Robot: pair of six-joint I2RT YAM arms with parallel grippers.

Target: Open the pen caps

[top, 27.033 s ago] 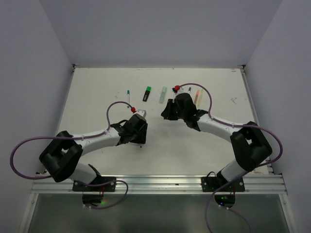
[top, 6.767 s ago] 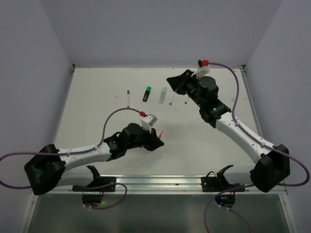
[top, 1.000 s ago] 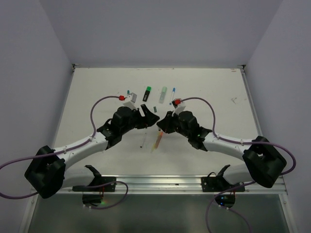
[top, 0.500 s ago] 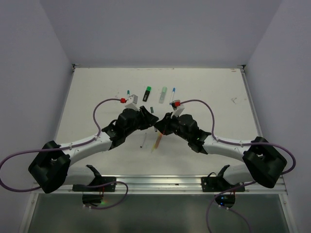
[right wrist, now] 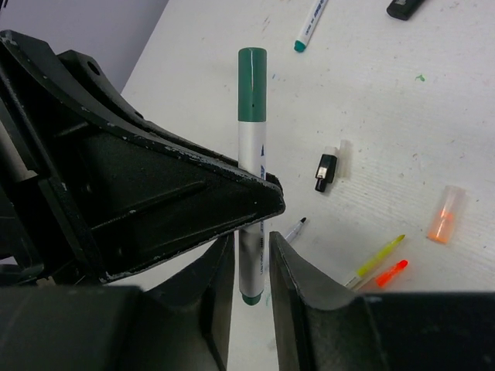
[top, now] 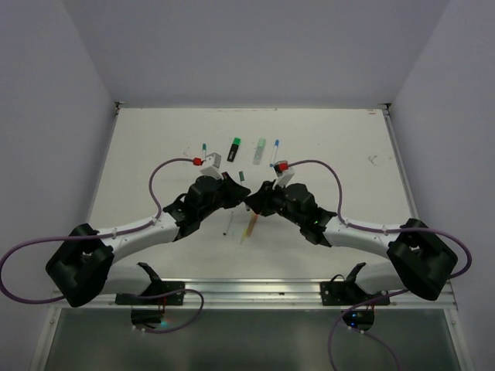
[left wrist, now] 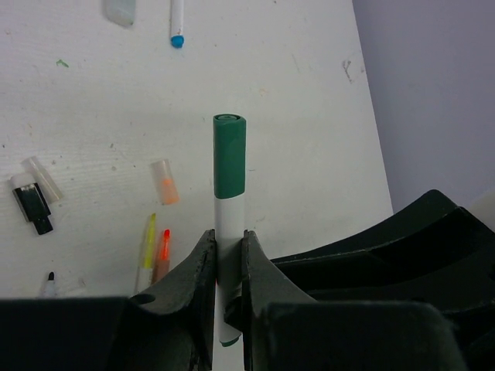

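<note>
The left fingers [left wrist: 203,267] are clamped tight on the white barrel of a pen [left wrist: 229,220], near its lower end at the bottom centre of the left wrist view. Its green cap [left wrist: 230,154] is on and sits at the end farthest from the fingers, in mid-frame.

The right fingers [right wrist: 290,294] stand close on either side of the same barrel at the bottom centre of the right wrist view. I cannot tell whether they press it or have just let go.

From above, both arms meet at the centre of the surface [top: 348,147] with the pen between them.

Below the pen, a clear cap [left wrist: 164,182] with an orange tint lies left of centre. Just beneath it are a yellow tip [left wrist: 147,246] and an orange tip [left wrist: 163,249], both uncapped. A black cap [left wrist: 32,207] lies at the left edge.
</note>
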